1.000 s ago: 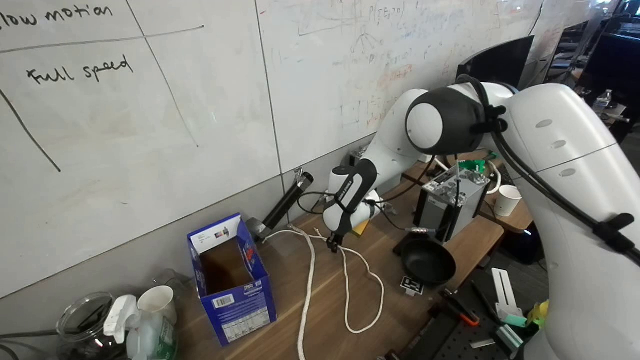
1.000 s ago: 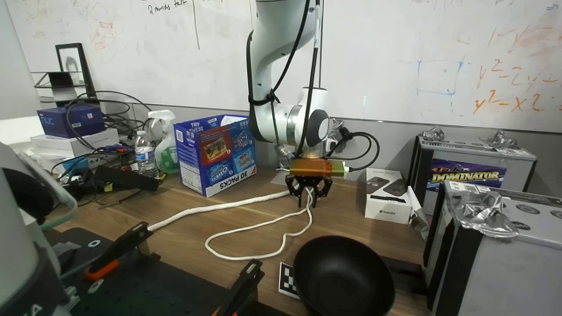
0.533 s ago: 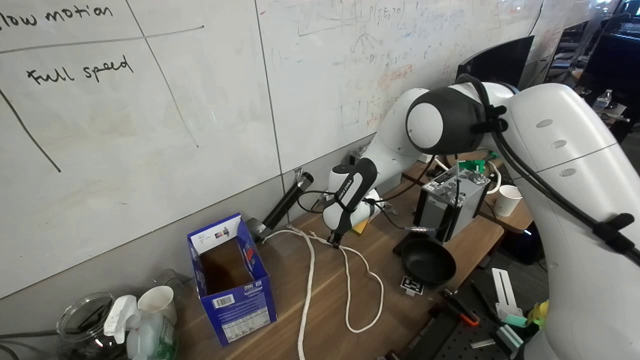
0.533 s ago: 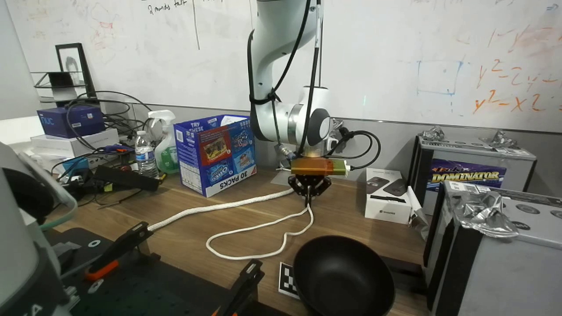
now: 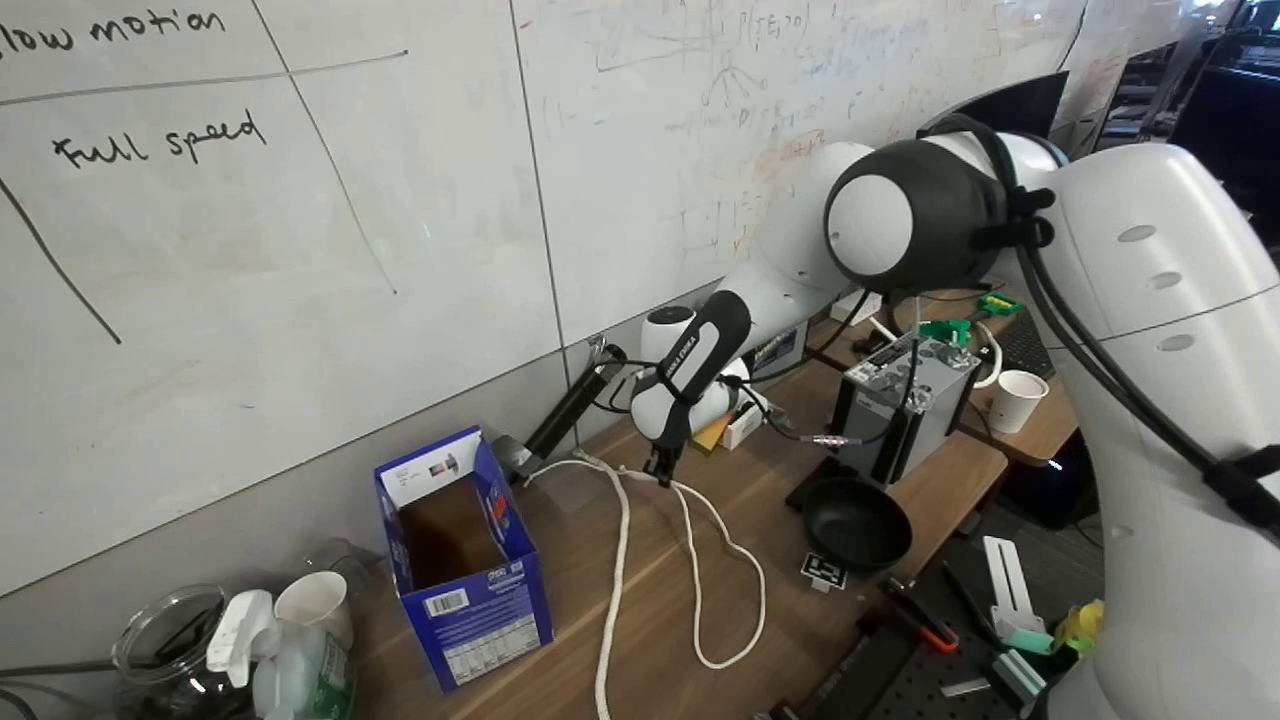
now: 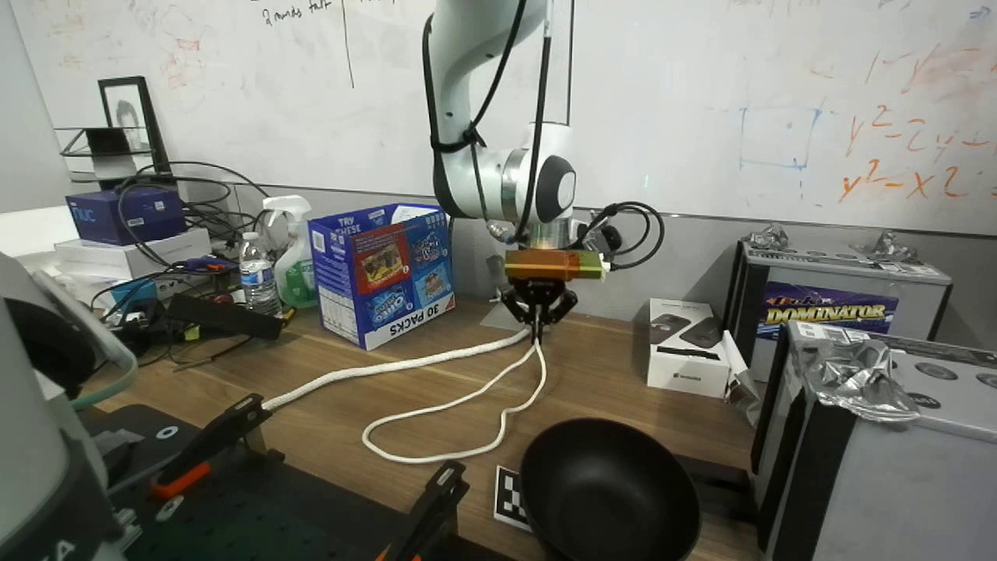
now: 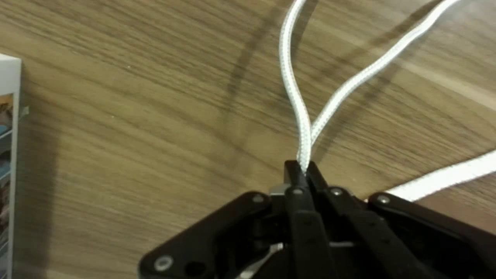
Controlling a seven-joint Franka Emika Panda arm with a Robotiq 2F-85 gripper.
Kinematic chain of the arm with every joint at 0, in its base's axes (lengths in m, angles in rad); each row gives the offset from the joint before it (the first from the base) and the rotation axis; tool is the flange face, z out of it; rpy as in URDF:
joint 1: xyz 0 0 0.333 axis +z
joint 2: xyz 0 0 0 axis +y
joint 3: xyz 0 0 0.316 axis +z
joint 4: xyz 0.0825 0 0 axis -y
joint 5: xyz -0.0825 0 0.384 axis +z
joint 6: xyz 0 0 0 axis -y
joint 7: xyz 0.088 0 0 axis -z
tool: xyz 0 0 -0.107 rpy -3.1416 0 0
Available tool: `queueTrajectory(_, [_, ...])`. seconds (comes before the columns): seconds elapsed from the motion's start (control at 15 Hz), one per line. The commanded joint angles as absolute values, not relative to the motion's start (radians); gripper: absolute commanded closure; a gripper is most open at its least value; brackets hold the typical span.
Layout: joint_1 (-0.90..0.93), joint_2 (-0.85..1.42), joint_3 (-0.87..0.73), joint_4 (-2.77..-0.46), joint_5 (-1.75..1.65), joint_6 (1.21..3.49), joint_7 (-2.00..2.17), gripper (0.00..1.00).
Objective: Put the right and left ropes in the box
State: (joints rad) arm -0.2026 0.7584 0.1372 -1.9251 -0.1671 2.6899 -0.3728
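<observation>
The thin white rope lies in a loop on the table in both exterior views. My gripper is shut on this thin rope, a little above the table. In the wrist view, two strands of the thin rope run out from between the fingertips. The thicker white rope lies beside it and shows at the right in the wrist view. The blue box stands upright and open-topped, apart from the gripper and both ropes.
A black tube leans at the whiteboard beside the box. A spray bottle stands behind the box. A black pan, a white phone carton and grey device cases stand on the opposite side.
My gripper closed on the thin rope, then rose slightly and shifted toward the box's side. The rope's strands near the fingers lifted with it. The box and thicker rope stayed put.
</observation>
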Motion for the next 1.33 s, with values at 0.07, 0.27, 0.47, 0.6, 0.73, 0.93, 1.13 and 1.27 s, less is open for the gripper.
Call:
queueTrajectory(0.07, [-0.116,0.51,0.126,-2.042,-0.131,2.562,-0.287,0.96])
queueTrajectory(0.27, [-0.063,0.379,0.125,-2.055,-0.116,2.459,-0.248,0.96])
queueTrajectory(0.47, [-0.015,0.246,0.119,-2.045,-0.113,2.318,-0.209,0.96])
queueTrajectory(0.6, [0.019,0.167,0.109,-2.016,-0.135,2.191,-0.155,0.96])
queueTrajectory(0.73, [0.039,0.101,0.112,-1.964,-0.134,2.046,-0.122,0.96])
queueTrajectory(0.93, [0.073,0.044,0.125,-1.836,-0.146,1.83,-0.059,0.96])
queueTrajectory(1.13, [0.106,0.061,0.141,-1.667,-0.157,1.662,0.004,0.96])
queueTrajectory(1.27, [0.13,0.093,0.154,-1.564,-0.165,1.599,0.047,0.96])
